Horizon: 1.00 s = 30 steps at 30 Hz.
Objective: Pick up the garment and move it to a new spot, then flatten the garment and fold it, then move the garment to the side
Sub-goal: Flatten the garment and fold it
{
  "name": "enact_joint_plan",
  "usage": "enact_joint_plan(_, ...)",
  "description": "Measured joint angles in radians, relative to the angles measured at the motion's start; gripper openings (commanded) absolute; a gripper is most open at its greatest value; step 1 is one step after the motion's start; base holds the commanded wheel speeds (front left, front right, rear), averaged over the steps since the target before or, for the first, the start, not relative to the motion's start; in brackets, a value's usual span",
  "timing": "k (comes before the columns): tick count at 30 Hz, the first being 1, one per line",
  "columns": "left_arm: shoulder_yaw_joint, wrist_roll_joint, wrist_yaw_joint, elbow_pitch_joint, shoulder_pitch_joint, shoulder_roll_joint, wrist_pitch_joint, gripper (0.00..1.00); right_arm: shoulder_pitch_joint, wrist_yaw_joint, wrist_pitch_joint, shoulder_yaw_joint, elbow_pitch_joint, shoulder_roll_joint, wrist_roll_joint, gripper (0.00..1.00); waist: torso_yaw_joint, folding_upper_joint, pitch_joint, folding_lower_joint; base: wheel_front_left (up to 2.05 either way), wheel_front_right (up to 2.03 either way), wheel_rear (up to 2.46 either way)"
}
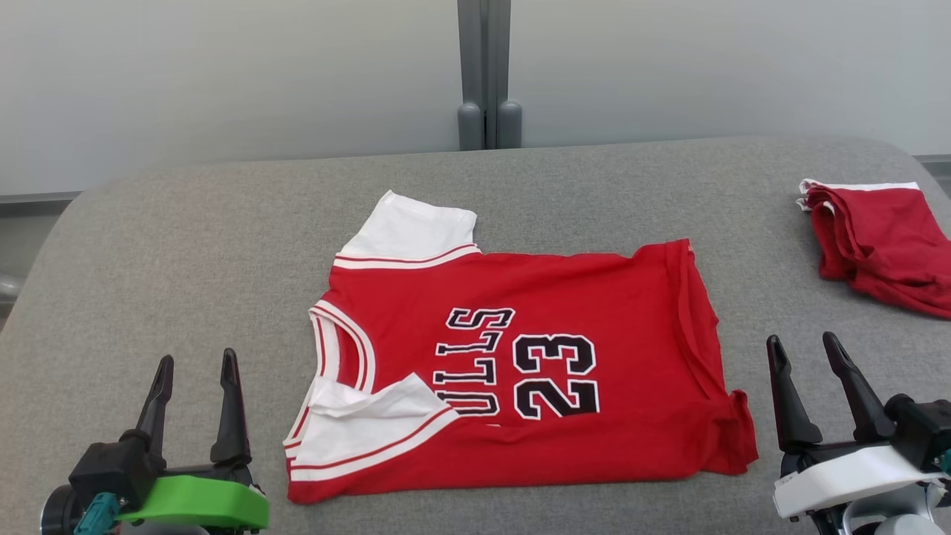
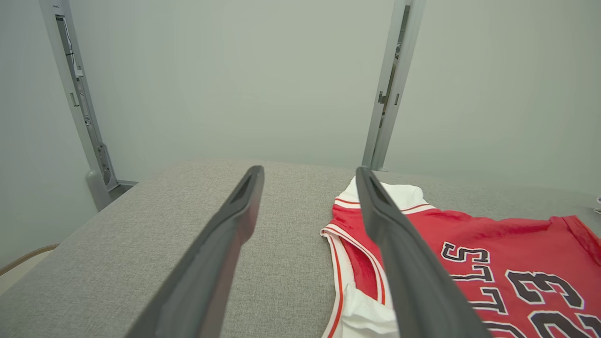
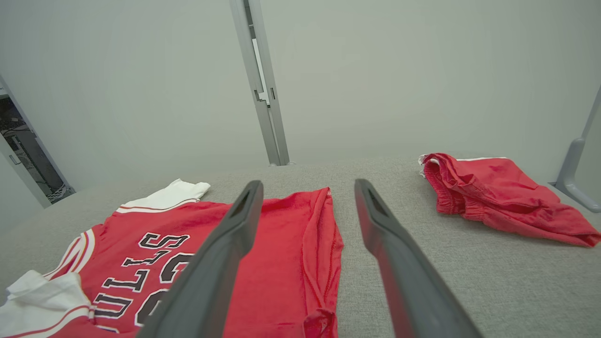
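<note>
The garment [image 1: 535, 371] is a red jersey with white sleeves and "23" in black. It lies spread flat in the middle of the grey table [image 1: 223, 223], collar toward the left, near sleeve folded over. My left gripper [image 1: 197, 360] stands open at the lower left, apart from the collar, nothing between its fingers. In the left wrist view the garment [image 2: 493, 244] lies right of the open left gripper [image 2: 310, 173]. My right gripper [image 1: 802, 342] is open at the lower right, just beyond the hem. In the right wrist view the hem [image 3: 324, 244] lies between the open right gripper's [image 3: 305, 185] fingers, below them.
A second red garment [image 1: 884, 238], crumpled with white trim, lies at the table's far right edge; its bundle [image 3: 497, 197] also appears in the right wrist view. A grey post [image 1: 487, 74] stands behind the table against a pale wall. The table's corners are rounded.
</note>
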Motion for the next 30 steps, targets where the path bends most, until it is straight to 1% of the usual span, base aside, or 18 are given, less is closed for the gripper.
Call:
enact_joint_plan(14,-0.003,0.000,-0.001,0.011,0.002,0.000,0.000,1.00,0.008,0.000,0.017,-0.004,0.005,0.004,-0.014,1.00,-0.010,0.0000,0.002,0.0000,0.00,0.00,0.00)
enact_joint_plan(20,-0.002,0.000,-0.006,0.033,-0.010,0.012,0.000,1.00,-0.004,0.000,0.019,-0.006,0.014,0.004,-0.015,1.00,-0.010,0.0000,0.009,0.0000,0.00,0.00,0.00)
enact_joint_plan(24,-0.007,0.000,-0.017,0.052,-0.074,0.032,0.007,1.00,-0.055,0.000,0.037,-0.005,0.029,-0.002,-0.015,1.00,-0.014,0.0000,0.023,0.0000,0.00,0.00,0.00)
enact_joint_plan(30,-0.034,0.026,-0.040,0.083,-0.262,0.067,0.045,1.00,-0.216,0.000,0.088,0.029,0.065,-0.065,-0.026,1.00,-0.022,0.0000,0.075,0.0000,0.00,0.00,0.00)
